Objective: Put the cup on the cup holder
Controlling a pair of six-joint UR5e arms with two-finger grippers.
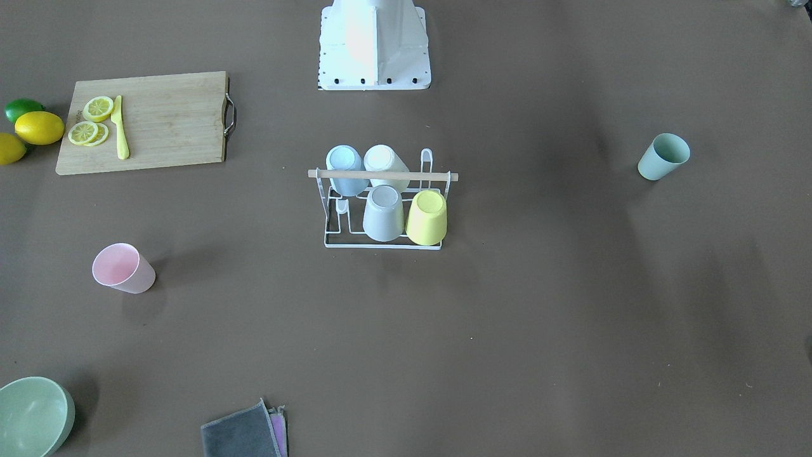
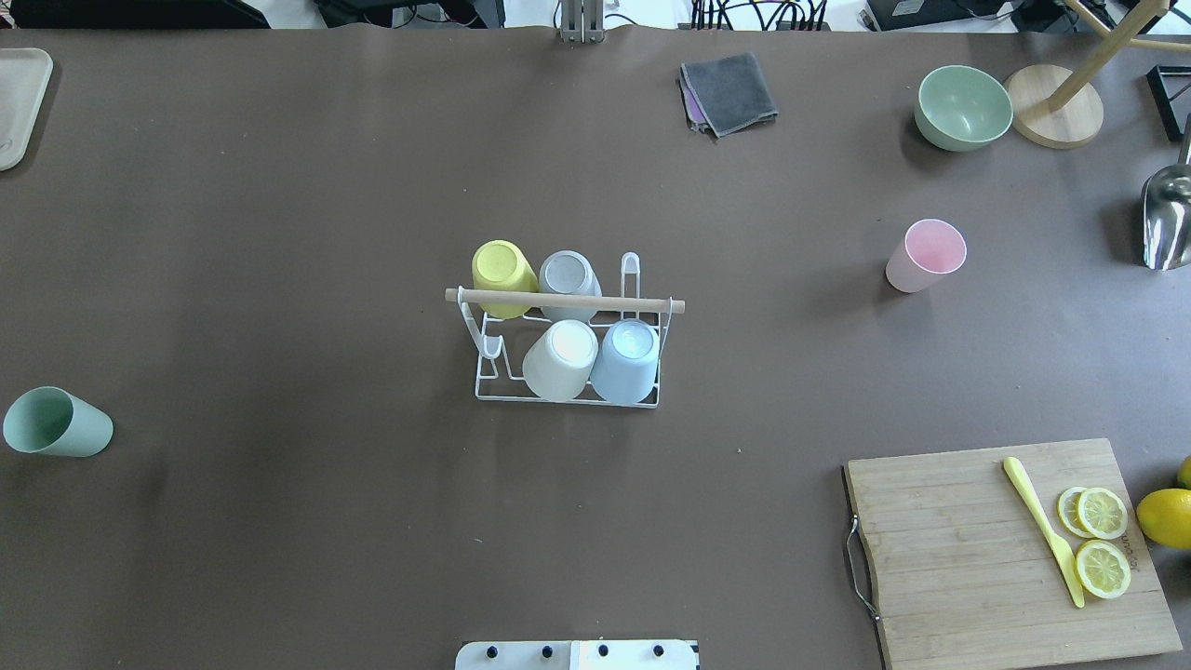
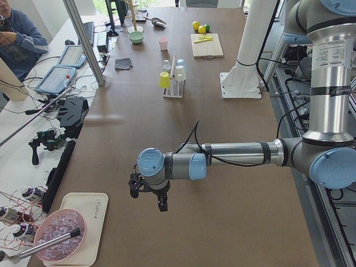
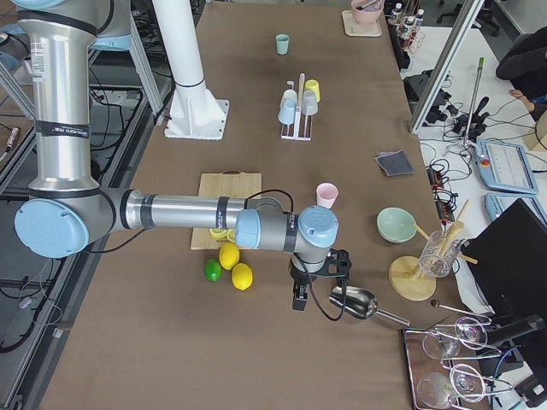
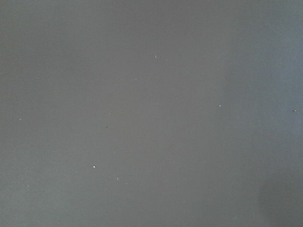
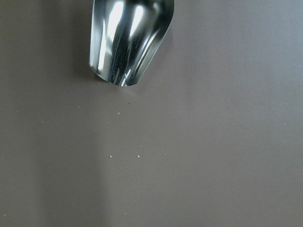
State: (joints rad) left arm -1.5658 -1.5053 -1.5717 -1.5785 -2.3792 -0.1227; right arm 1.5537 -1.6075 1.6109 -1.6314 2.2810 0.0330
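Observation:
The white wire cup holder (image 2: pixel 563 300) with a wooden rod on top stands mid-table, also in the front view (image 1: pixel 380 174). Yellow (image 2: pixel 502 272), grey (image 2: pixel 569 277), white (image 2: pixel 561 358) and blue (image 2: pixel 626 358) cups sit upside down on it. A pink cup (image 2: pixel 924 256) stands at the right and a green cup (image 2: pixel 56 423) at the left. My left gripper (image 3: pixel 148 199) hovers over bare table far from the holder. My right gripper (image 4: pixel 318 286) hovers beside a metal scoop (image 6: pixel 128 40). Both grippers are open.
A cutting board (image 2: pixel 986 558) with lemon slices and a yellow knife lies near right, with lemons (image 2: pixel 1168 516) beside it. A green bowl (image 2: pixel 963 107), a wooden stand (image 2: pixel 1056 116) and a grey cloth (image 2: pixel 730 91) are at the far edge. A tray (image 2: pixel 19 102) lies far left.

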